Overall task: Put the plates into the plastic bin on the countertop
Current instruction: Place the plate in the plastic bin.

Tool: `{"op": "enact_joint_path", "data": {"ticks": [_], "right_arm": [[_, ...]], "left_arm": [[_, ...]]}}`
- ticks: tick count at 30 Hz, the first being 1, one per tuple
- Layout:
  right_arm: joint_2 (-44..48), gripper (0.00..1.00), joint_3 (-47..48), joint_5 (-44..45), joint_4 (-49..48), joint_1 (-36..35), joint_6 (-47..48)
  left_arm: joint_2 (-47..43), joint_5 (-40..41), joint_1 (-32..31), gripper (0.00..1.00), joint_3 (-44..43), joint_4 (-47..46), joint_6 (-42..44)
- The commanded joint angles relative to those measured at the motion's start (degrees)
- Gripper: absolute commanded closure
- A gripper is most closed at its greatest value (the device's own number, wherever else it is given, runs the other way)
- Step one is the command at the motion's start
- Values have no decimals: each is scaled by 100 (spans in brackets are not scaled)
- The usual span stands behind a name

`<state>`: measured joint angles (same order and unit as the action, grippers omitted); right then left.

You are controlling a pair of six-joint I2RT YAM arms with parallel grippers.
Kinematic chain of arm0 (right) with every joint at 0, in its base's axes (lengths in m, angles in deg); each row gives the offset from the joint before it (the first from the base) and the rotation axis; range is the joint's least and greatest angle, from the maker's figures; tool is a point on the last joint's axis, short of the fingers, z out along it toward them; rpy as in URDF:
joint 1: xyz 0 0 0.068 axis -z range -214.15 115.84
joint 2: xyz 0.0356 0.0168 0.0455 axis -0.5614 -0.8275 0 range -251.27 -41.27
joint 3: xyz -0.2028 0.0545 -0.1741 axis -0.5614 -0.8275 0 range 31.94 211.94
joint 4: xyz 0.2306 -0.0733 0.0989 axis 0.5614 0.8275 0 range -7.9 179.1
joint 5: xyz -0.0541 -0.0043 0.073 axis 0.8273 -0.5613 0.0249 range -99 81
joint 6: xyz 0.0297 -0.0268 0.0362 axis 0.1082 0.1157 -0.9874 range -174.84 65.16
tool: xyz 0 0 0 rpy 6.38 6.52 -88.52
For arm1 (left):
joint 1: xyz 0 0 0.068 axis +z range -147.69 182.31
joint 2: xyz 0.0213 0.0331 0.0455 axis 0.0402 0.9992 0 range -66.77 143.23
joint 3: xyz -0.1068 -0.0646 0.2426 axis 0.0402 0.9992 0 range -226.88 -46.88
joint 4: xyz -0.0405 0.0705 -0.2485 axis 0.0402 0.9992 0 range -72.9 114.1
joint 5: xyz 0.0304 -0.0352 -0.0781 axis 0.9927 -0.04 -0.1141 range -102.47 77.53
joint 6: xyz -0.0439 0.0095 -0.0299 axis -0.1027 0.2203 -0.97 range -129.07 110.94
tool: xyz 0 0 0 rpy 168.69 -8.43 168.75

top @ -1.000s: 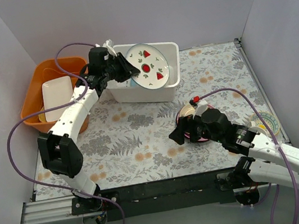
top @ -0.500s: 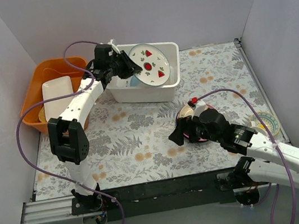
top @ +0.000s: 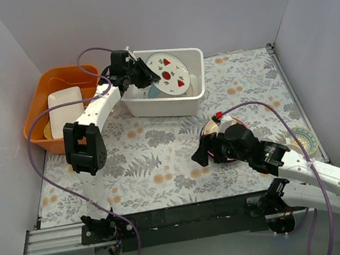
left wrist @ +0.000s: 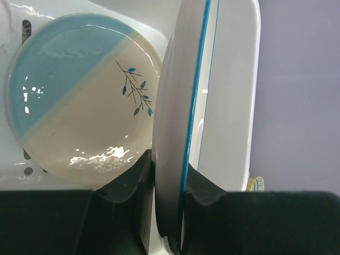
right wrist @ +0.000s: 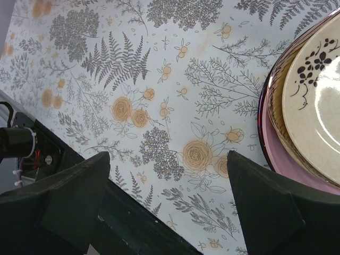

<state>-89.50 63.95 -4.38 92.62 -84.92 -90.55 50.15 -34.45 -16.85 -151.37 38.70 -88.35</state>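
Your left gripper (top: 147, 78) is clenched on the rim of the watermelon plate (top: 171, 73), one finger on each face. The plate sits over the open top of the white bin (top: 167, 108), at the back of the countertop (top: 155, 156), just left of centre. It is tilted about halfway. Its decorated face points up and towards the right side of the table, and your fingers grip its left edge.

In the left wrist view the gripper (left wrist: 167, 175) shows the same plate (left wrist: 172, 133) edge-on. Its thin blue rim line runs from the bottom of the view to the top, straight away from your fingers. Left of it, a blue-and-cream plate (left wrist: 79, 101) with a small sprig lies inside the bin (left wrist: 234, 79), its face towards the camera. You cannot tell whether the two plates touch.

Your right gripper (top: 202, 148) is spread wide and holds nothing. It hovers low at the left edge of a stack (top: 209, 128) of plates lying flat on the countertop, right of centre.

The right wrist view shows the gripper (right wrist: 167, 175) with fern-print countertop (right wrist: 159, 79) between its fingers. The stack is at the right edge there: a tan plate (right wrist: 319, 106) with dark flowers on top, a maroon rim (right wrist: 269, 106) under it, and a pink plate (right wrist: 279, 159) below.

An orange tub (top: 38, 132) left of the bin holds a white dish (top: 63, 109).
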Motion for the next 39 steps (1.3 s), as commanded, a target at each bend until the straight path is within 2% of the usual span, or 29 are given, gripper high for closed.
{"op": "enact_joint_path", "data": {"ticks": [1,15,17,18,19,25,36,39], "right_arm": [[-20,2,-28,-14,-94,-4,81],[-81,2,-19,-76,-50,23,90],[-73,2,-28,-84,-50,23,90],[-73,2,-19,-84,-50,23,90],[-73,2,-11,-84,-50,23,81],[-29,2,-19,-40,11,23,90],[6,2,-10,47,64,31,55],[6,2,-11,48,73,31,55]], "left_arm": [[-74,-307,61,100,-529,-517,-148],[331,-395,79,100,-274,-420,-113],[349,-360,88,97,-256,-377,-87],[366,-343,96,95,-256,-350,-70],[375,-264,96,85,-274,-315,-61],[489,-210,149,76,-309,-104,-26],[507,-27,184,38,-221,159,89],[463,123,211,34,-221,300,124]]}}
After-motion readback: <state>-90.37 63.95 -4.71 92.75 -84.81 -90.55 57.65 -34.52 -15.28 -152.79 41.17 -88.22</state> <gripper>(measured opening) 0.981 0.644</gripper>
